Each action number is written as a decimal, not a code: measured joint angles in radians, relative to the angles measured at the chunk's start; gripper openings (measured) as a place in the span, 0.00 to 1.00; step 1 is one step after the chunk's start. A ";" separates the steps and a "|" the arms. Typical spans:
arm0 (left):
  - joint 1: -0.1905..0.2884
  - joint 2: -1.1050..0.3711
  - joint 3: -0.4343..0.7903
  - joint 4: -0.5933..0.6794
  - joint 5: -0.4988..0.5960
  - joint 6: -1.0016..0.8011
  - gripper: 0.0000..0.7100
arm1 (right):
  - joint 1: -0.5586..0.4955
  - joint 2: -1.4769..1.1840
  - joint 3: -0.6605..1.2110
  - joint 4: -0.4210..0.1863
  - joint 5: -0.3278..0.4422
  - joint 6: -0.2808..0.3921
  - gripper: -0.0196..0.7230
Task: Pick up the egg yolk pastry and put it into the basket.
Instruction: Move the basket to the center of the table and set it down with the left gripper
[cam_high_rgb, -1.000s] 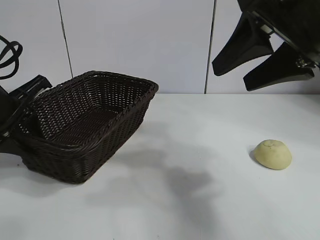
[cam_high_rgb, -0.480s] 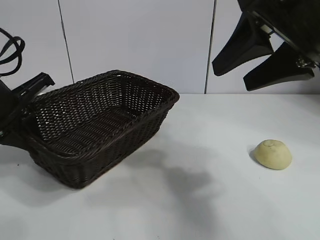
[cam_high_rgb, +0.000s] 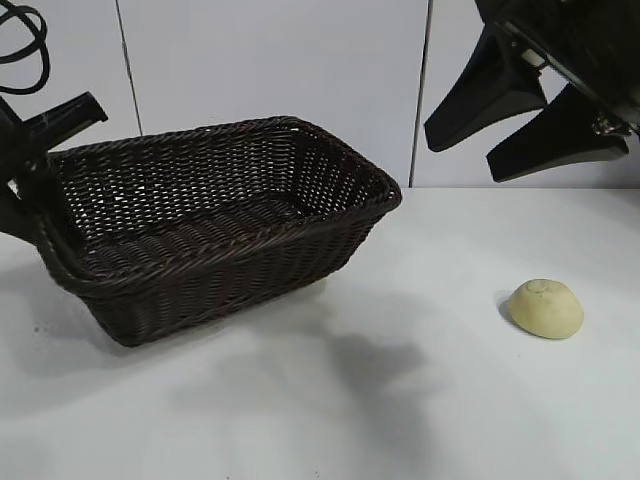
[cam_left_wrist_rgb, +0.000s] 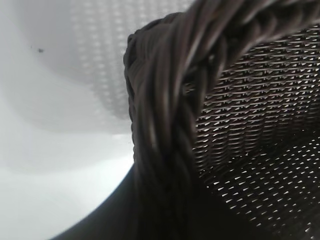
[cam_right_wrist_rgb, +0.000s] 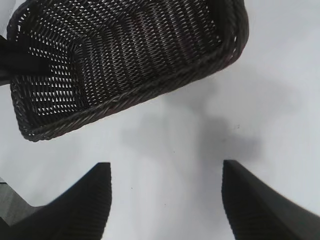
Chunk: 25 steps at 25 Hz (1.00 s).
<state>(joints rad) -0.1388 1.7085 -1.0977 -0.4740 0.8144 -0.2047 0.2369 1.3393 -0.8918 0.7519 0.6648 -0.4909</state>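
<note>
The egg yolk pastry, a small pale yellow dome, sits on the white table at the right, with nothing touching it. The dark brown wicker basket is at the left, tipped so its inside faces the camera. My left gripper is shut on the braided rim at the basket's left end. My right gripper hangs open high at the upper right, above and behind the pastry, with nothing between its fingers. From there I look down on the basket; the pastry is out of that view.
A white panelled wall stands right behind the table. Bare white tabletop lies between the basket and the pastry, and in front of both.
The left gripper has risen, carrying the basket's left end up. The basket has swung round, and its right end now reaches farther right. The right arm and the pastry have not moved.
</note>
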 joint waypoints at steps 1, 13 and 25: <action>0.002 0.008 -0.020 0.003 0.028 0.035 0.14 | 0.000 0.000 0.000 -0.001 0.000 0.000 0.65; 0.002 0.200 -0.279 0.007 0.284 0.375 0.14 | 0.000 0.000 0.000 -0.001 0.015 0.001 0.65; 0.002 0.276 -0.287 -0.021 0.289 0.489 0.14 | 0.000 0.000 0.000 -0.001 0.017 0.015 0.65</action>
<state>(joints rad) -0.1366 1.9847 -1.3848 -0.4946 1.1039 0.2847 0.2369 1.3393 -0.8918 0.7510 0.6816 -0.4757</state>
